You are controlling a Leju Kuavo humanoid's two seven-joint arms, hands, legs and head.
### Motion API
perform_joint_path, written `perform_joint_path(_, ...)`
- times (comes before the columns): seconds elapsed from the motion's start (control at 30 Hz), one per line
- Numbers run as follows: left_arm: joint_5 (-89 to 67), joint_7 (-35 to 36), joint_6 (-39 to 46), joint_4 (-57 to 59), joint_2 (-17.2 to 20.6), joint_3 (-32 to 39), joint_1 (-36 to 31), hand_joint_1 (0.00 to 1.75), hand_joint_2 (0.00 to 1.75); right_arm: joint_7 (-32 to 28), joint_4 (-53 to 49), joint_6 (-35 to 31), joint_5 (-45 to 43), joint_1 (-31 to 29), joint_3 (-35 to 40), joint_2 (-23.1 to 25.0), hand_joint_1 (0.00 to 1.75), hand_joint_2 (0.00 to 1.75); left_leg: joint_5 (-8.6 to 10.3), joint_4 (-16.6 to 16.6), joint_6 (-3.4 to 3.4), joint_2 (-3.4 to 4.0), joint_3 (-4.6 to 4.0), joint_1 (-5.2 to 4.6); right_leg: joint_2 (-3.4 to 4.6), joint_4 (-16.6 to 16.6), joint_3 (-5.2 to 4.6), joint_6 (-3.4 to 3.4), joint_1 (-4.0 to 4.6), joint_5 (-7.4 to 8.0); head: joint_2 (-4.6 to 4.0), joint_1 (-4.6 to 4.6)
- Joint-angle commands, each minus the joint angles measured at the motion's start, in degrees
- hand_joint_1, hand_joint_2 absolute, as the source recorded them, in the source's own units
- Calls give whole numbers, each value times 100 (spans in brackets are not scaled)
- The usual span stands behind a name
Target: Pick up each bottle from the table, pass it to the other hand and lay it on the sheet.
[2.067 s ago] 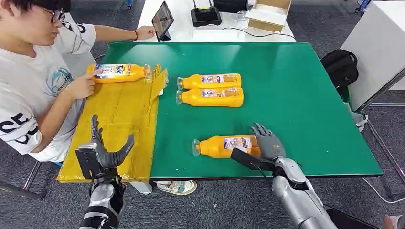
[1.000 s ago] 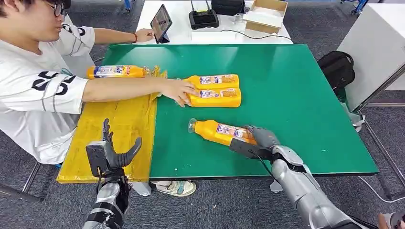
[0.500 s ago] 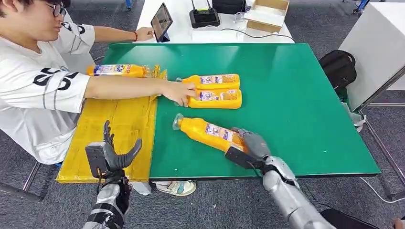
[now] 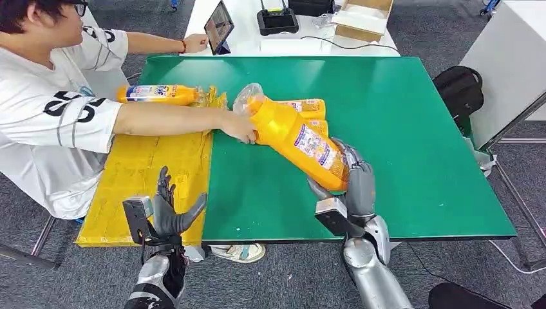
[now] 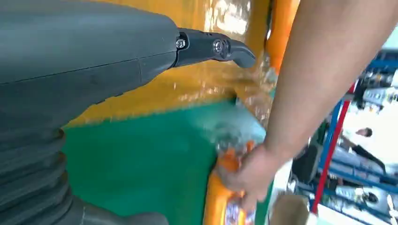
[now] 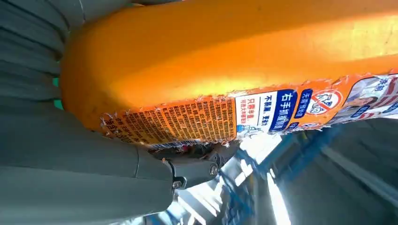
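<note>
A: The right hand (image 4: 353,187) grips the orange plastic bottle with the printed label (image 4: 297,140) by its base, tilted up over the green table (image 4: 399,116).

B: The risk is that top-heavy tilt slipping at the handover. The left hand (image 4: 169,215) waits unclenched by the yellow sheet (image 4: 154,167) (a person's hand (image 4: 239,126) seems near the bottle's cap).

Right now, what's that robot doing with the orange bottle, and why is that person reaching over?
The robot's right hand holds an orange bottle lifted off the green table, tilted with its cap up toward the person. Its left hand waits open near the yellow sheet. A person's hand rests on two more bottles lying on the table. Another bottle lies at the sheet's far end.
</note>
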Motion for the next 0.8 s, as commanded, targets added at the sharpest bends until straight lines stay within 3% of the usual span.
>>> perform_joint_path(0.03,761,274,-1477,-1073,244,-1128,502,0,175,-291,-492,-105,-207,162,-392,120,175,175,-9,2,6,1,12,0,-7,2,13,-14,4,-9,0,2)
perform_joint_path(0.47,1086,162,-2614,-1962,417,-1748,692,0,175,-628,544,483,-180,229,-173,339,175,175,-12,-8,5,16,26,4,8,-8,23,-19,8,-6,0,4)
perform_joint_path(0.8,818,173,-2598,-1683,397,-1897,591,0,175,-492,913,810,176,184,392,439,175,175,-8,-10,4,13,16,3,6,-9,16,-15,6,-4,0,4)
